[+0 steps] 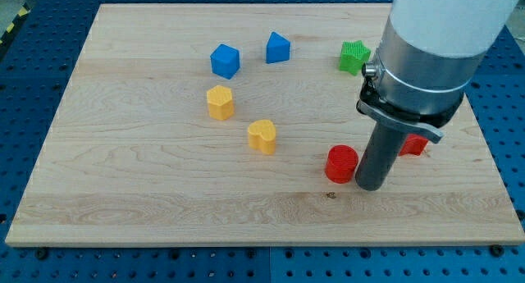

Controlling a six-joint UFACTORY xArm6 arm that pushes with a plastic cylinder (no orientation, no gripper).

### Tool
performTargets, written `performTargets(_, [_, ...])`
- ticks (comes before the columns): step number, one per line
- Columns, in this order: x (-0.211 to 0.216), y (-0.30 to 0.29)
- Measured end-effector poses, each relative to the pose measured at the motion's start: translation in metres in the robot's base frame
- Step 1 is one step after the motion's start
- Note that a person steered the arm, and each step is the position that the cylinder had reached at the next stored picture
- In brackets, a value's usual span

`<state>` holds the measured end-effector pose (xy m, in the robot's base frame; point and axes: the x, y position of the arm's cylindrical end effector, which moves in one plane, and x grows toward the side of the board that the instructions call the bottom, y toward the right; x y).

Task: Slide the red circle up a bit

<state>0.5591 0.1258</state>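
Note:
The red circle (340,164) lies on the wooden board (148,193) at the lower right of the middle. My tip (371,187) stands just to the right of it, close to its lower right edge, touching or nearly so. A second red block (415,145) sits further right, mostly hidden behind the rod; its shape cannot be made out.
A green star (354,57) is at the upper right, partly behind the arm. A blue cube (225,61) and a blue block (278,47) sit near the top middle. A yellow block (220,102) and a yellow heart (262,136) lie left of the middle.

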Motion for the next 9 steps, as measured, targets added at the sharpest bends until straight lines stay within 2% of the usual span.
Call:
performTargets(2, [0.009, -0.005])
performTargets(4, [0.008, -0.037])
performTargets(5, [-0.003, -0.04])
performTargets(6, [-0.018, -0.04])
performTargets(8, [-0.018, -0.04])
performTargets(9, [-0.015, -0.022])
